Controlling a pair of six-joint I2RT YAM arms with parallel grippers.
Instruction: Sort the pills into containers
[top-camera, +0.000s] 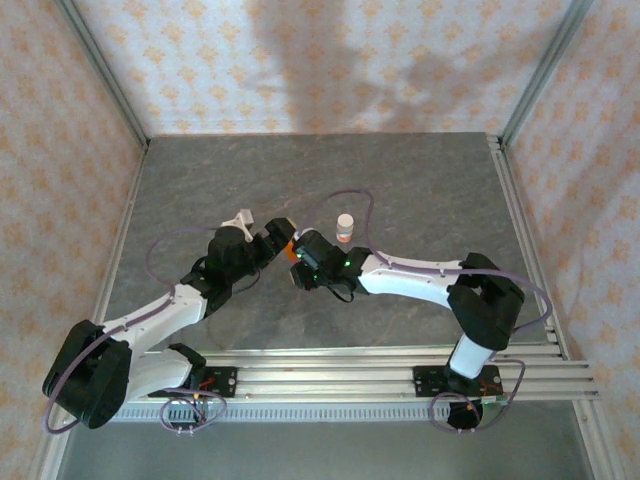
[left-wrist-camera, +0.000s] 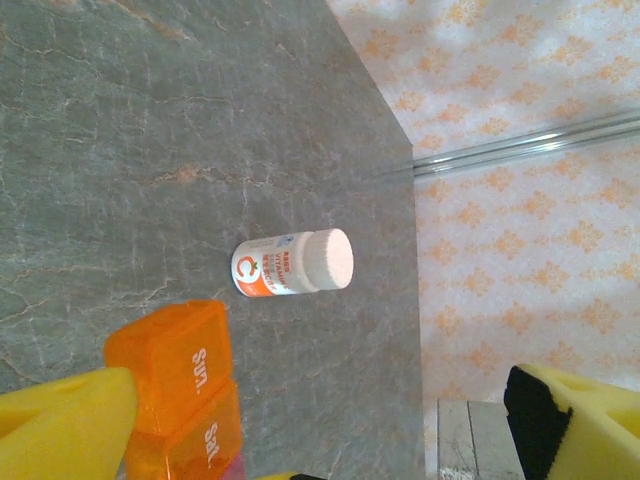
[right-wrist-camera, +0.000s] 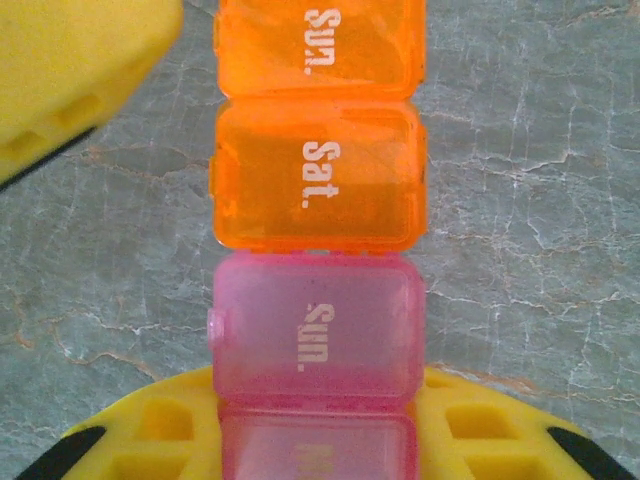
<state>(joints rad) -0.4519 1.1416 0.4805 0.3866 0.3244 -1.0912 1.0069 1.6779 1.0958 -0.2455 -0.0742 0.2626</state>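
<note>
The right gripper (right-wrist-camera: 318, 445) is closed on the pink end of the containers (right-wrist-camera: 318, 190). The left gripper (left-wrist-camera: 320, 410) is wide open by the orange end. The lids I can see look shut and no pills show, so sorting seems not started. The bottle (left-wrist-camera: 292, 263) is near. Both arms bend in and meet mid-table (top-camera: 200, 180).
</note>
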